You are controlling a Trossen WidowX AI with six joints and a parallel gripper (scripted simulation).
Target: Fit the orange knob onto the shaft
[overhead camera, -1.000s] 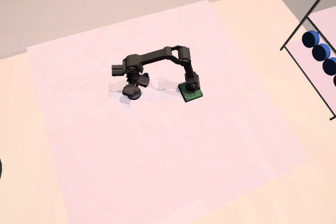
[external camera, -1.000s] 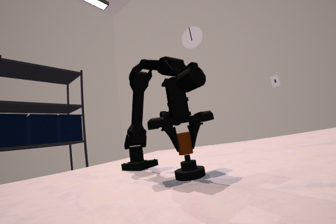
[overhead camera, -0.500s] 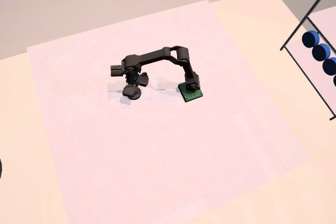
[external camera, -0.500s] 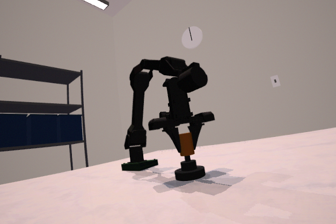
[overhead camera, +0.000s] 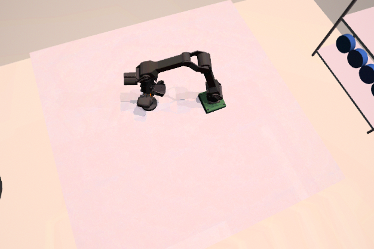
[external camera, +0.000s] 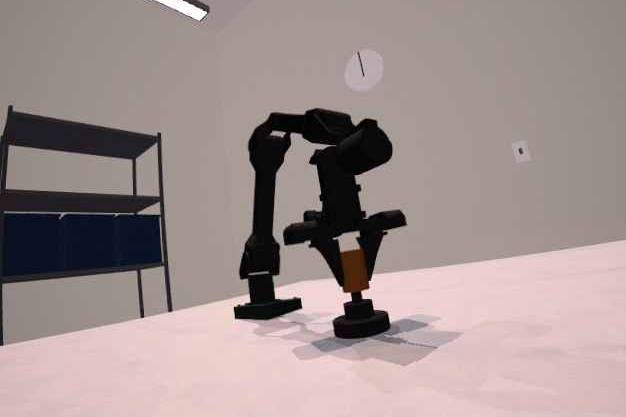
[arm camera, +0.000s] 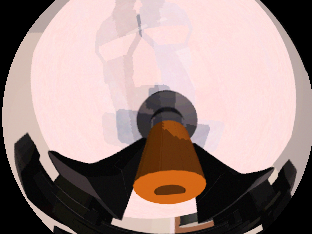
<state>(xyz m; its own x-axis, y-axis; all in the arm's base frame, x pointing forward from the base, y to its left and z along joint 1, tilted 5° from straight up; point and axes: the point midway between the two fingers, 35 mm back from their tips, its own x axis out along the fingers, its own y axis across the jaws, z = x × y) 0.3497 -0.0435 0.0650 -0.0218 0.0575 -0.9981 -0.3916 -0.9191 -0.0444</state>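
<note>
The orange knob (external camera: 355, 270) (arm camera: 169, 150) is held slightly tilted above the round pedestal (external camera: 361, 326) (arm camera: 145, 118). My gripper (external camera: 355, 278) (arm camera: 170, 150) is shut on the knob, one finger on each side. A short length of the dark shaft (external camera: 356, 296) shows between the knob's lower end and the pedestal's raised collar. The knob's lower end is at the shaft's top part; whether the shaft has entered the hole is hidden. In the wrist view the knob's top shows a D-shaped hole. In the top view the arm mostly covers the knob, and the pedestal (overhead camera: 153, 106) shows below it.
The arm's green base plate (overhead camera: 213, 107) (external camera: 267, 309) stands on the same pale pink surface, to the right of the pedestal in the top view. A shelf rack (external camera: 80, 200) with blue bins (external camera: 90, 242) stands far off in the background.
</note>
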